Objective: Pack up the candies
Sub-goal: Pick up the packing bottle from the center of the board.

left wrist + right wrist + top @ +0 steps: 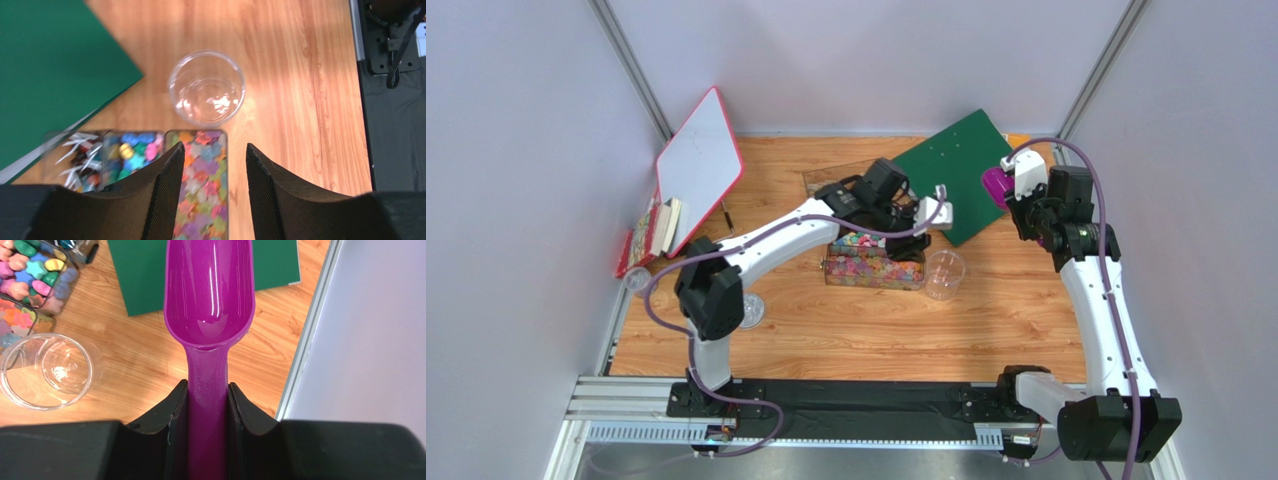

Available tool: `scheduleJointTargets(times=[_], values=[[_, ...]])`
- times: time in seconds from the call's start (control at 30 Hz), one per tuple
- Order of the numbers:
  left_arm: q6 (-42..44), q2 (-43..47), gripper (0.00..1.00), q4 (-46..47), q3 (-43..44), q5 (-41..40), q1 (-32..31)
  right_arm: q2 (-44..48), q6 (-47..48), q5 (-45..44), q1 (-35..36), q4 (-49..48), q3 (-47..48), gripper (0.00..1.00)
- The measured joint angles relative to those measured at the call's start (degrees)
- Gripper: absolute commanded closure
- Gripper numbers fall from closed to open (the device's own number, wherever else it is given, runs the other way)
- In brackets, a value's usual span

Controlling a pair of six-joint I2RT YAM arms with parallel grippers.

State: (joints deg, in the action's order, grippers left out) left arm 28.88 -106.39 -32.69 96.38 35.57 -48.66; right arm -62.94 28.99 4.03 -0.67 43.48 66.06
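- The candies [202, 175] are seen lying in a clear compartmented box [834, 279] at the middle of the wooden table [846, 340]; star shapes in mixed colours are made out best in the wrist views.
- In the left wrist view the left gripper [214, 148] is shown above the box with its jaws apart and nothing between them.
- In the right wrist view the right gripper [207, 386] is shown clamped on the handle of a purple scoop [209, 290], whose bowl is seen to be bare; from above, only a bit of the scoop is visible.
- A clear cup [945, 275] is seen standing just beside the box, on its right.
- A green board [956, 175] is propped at a slant behind the box and cup.
- Only the top view takes in a red-rimmed whiteboard [698, 165] leaned against the left wall, with books [658, 228] beneath it; any print there is too small to be read.
- The table is enclosed by plain pale walls.
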Motion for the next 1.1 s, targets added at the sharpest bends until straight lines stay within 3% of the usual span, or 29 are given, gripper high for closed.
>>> scheduleJointTargets(times=[0.17,0.4,0.73,0.83,0.9,0.97,1.1], values=[[2.27,-5.92,0.44,-0.22,0.63,-1.09,-5.20,0.15,0.87,0.85,-2.73,0.76,0.00,1.00],[4.94,-6.78,0.42,1.03,1.20,-4.46,-10.99,2.34,3.06,2.69,-5.33,2.10,-0.63,1.00],[6.25,-12.85,0.48,2.21,4.35,-8.66,-11.43,6.69,3.45,4.87,-5.60,3.82,-3.80,1.00],[6.25,-15.32,0.53,2.32,6.23,-9.77,-11.47,7.17,3.48,5.38,-5.60,3.89,-4.31,1.00],[6.23,-16.37,0.62,2.36,7.19,-10.29,-11.47,7.21,3.50,5.55,-5.62,3.87,-4.33,1.00],[6.25,-16.79,0.78,2.58,7.48,-10.64,-11.45,7.30,3.58,5.60,-5.64,3.87,-4.31,1.00],[6.05,-16.83,0.94,2.40,7.54,-10.40,-11.47,7.74,3.80,5.75,-5.68,3.89,-4.31,1.00]])
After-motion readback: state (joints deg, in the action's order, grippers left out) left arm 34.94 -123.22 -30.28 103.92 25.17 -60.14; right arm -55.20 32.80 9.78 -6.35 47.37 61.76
